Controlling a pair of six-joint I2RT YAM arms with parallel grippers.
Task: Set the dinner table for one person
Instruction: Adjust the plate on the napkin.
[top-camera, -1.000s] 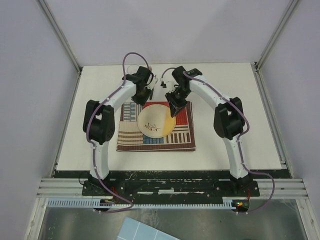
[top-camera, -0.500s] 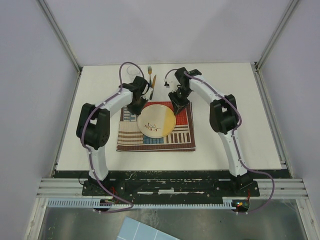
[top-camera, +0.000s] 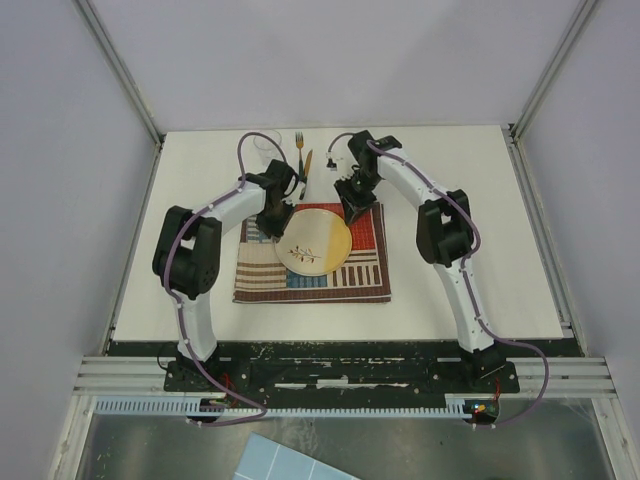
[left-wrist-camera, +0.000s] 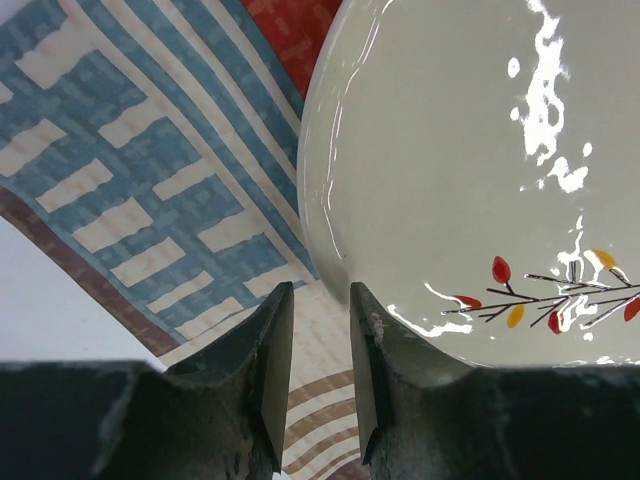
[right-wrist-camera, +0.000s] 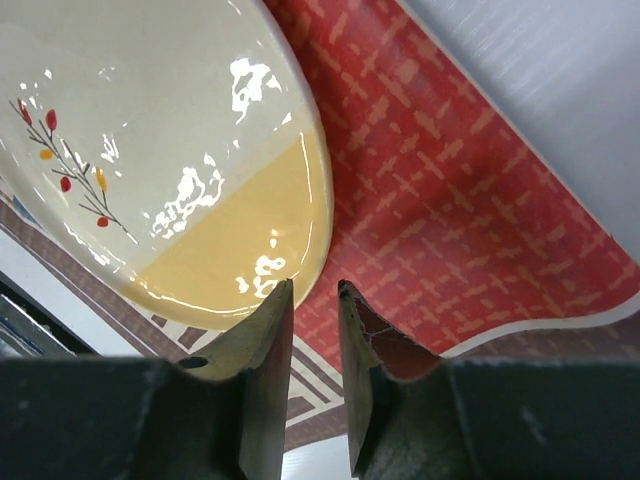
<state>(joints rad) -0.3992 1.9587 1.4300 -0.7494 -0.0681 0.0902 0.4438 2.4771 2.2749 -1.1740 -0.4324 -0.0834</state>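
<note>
The tabletop (top-camera: 510, 200) carries a striped patchwork placemat (top-camera: 340, 275) near its middle, a little toward the left edge. A cream plate (top-camera: 313, 240) with a yellow segment and a small painted twig sits on the placemat's far half. This looks like a sensible start for one place setting, since the mat marks the seat and the plate anchors it.

A fork (top-camera: 299, 148) lies close to the far edge. Just beside it is a second utensil (top-camera: 307, 162) with a brownish handle (too small to tell knife from spoon). Both are well apart from the plate, so the cutlery probably has yet to be brought to the mat.

Both arms reach in over the far side of the placemat, one at each flank of the plate. The left claw (left-wrist-camera: 320, 300) hangs low at the plate's left rim. Its jaws are narrow and hold nothing, with only beige-and-brown cloth showing in the gap. The rim passes just beside its right finger (left-wrist-camera: 365, 380), and the views do not show whether they touch.

The right claw (right-wrist-camera: 314, 290) mirrors it at the yellow edge. It too is narrow and empty, with red cloth visible between the jaws and the rim just beside its left finger (right-wrist-camera: 268, 340).

That symmetry suggests the pair serves to seat or square the plate from both sides, not to carry it. Any further nudge calls for care, because the glazed rim is slick and the cloth beneath could bunch.
</note>
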